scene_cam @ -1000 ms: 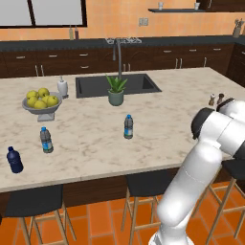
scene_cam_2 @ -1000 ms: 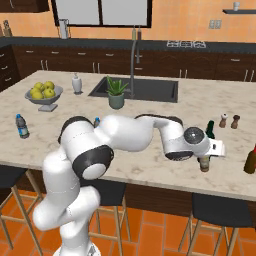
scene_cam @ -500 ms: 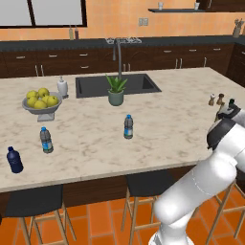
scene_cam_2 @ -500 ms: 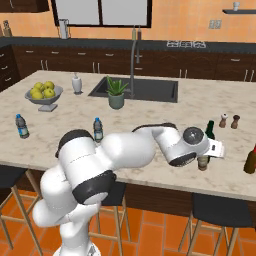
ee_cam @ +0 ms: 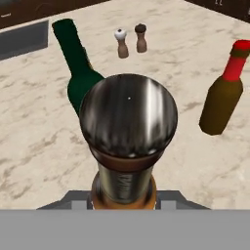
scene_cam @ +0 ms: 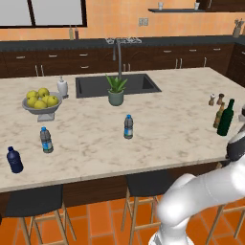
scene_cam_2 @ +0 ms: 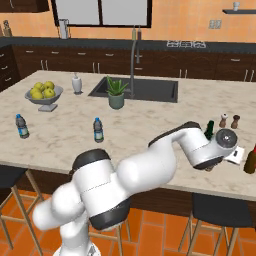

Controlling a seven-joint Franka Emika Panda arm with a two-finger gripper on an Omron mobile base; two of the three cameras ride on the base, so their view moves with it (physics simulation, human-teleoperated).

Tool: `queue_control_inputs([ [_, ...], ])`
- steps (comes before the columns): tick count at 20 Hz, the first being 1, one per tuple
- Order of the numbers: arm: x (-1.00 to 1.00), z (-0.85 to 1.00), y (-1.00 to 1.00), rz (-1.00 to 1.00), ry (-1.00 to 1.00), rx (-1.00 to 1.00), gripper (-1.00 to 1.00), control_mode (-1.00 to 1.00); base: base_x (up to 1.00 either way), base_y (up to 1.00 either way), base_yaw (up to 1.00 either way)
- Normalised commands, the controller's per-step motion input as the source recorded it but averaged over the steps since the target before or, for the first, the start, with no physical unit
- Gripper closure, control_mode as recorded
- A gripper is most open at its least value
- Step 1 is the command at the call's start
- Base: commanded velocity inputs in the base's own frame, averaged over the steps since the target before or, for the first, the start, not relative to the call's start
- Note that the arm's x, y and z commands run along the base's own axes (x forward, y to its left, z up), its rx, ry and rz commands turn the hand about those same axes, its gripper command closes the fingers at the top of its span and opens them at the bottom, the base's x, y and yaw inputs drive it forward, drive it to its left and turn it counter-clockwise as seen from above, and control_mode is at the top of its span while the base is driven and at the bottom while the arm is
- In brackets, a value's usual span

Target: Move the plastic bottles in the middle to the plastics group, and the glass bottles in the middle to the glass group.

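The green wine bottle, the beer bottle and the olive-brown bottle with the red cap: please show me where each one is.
green wine bottle [ee_cam: 80, 85], hand view, on its dark shoulder.
beer bottle [ee_cam: 128, 114], hand view, on its silver cap.
olive-brown bottle [ee_cam: 220, 105], hand view, on its body below the red cap.

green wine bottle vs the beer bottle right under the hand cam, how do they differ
The green wine bottle is dark green glass and stands free on the counter; the beer bottle is amber with a shiny metal cap. In the left base view the wine bottle stands taller than the beer bottle. The beer bottle sits between the fingers of the gripper, which is shut on it; the wine bottle is untouched. Both stand upright, side by side.
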Motion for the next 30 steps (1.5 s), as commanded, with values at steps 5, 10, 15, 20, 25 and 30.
queue_control_inputs([
  [5, -0.21, -0.02, -0.27, 0.07, 0.00, 0.18, 1.00, -1.00, 0.00, 0.00, 0.00],
  [10, 0.05, -0.48, 0.00, 0.06, 0.00, -0.01, 1.00, -1.00, 0.00, 0.00, 0.00],
  [15, 0.47, -0.24, 0.00, 0.04, 0.00, -0.06, 1.00, -1.00, 0.00, 0.00, 0.00],
  [20, 0.54, -0.01, 0.00, 0.07, 0.00, -0.04, 1.00, -1.00, 0.00, 0.00, 0.00],
  [25, 0.07, -0.01, -0.02, 0.01, 0.01, -0.02, 1.00, -1.00, 0.00, 0.00, 0.00],
  [30, -0.03, -0.17, -0.08, 0.00, 0.00, -0.05, 1.00, -1.00, 0.00, 0.00, 0.00],
])
